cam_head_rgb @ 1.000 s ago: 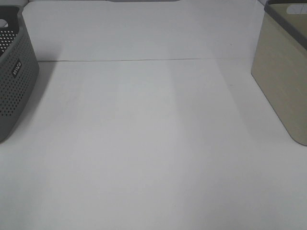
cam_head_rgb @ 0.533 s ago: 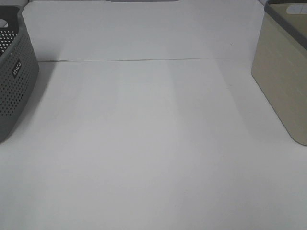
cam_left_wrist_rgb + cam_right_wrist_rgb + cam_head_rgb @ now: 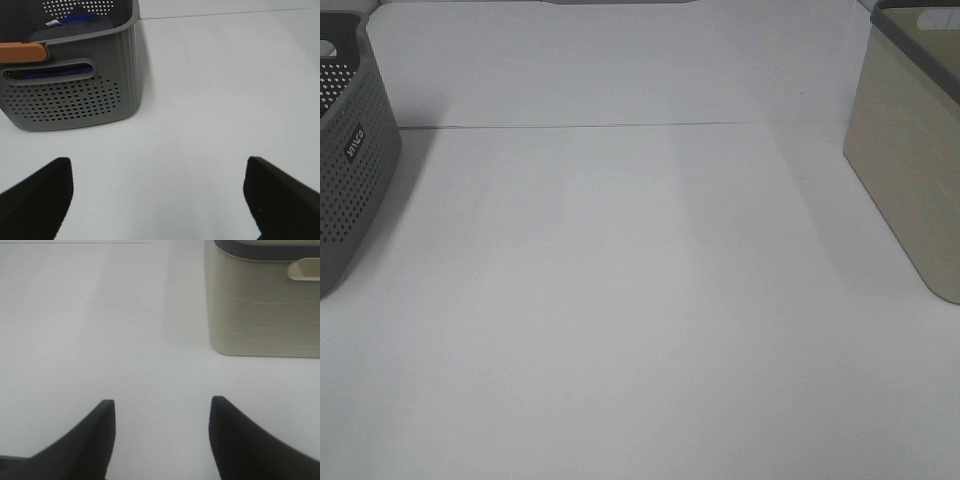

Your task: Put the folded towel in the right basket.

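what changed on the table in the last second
Nothing visibly changed. In the high view the grey basket on the left and the beige basket on the right sit where they were, with bare table between them. No arm has entered that view.

Right basket [image 3: 910, 170]: beige, dark-rimmed, upright at table's 3 o'clock edge. Folded towel: not discernible.

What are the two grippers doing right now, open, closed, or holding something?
Left gripper: open, holding nothing, over the white table.
Right gripper: open, holding nothing.
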`<action>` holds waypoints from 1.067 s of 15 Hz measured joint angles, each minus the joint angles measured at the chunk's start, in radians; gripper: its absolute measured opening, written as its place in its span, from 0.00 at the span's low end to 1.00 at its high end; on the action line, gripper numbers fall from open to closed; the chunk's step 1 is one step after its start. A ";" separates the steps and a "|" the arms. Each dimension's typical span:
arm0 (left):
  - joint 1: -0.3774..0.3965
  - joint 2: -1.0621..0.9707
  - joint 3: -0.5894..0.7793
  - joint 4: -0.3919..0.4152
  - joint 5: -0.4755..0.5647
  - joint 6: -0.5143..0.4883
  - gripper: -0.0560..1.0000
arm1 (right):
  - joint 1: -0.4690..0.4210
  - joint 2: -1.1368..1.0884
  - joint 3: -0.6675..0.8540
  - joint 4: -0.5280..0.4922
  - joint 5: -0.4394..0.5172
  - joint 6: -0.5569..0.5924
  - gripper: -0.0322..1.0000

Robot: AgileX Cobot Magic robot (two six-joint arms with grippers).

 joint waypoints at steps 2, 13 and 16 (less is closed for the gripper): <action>0.000 0.000 0.000 0.000 0.000 0.000 0.88 | 0.000 0.000 0.002 0.001 -0.001 0.000 0.55; 0.000 0.000 0.000 0.000 0.000 0.000 0.88 | 0.000 0.000 0.002 0.001 -0.001 0.000 0.55; 0.000 0.000 0.000 0.000 0.000 0.000 0.88 | 0.000 0.000 0.002 0.001 -0.004 0.000 0.55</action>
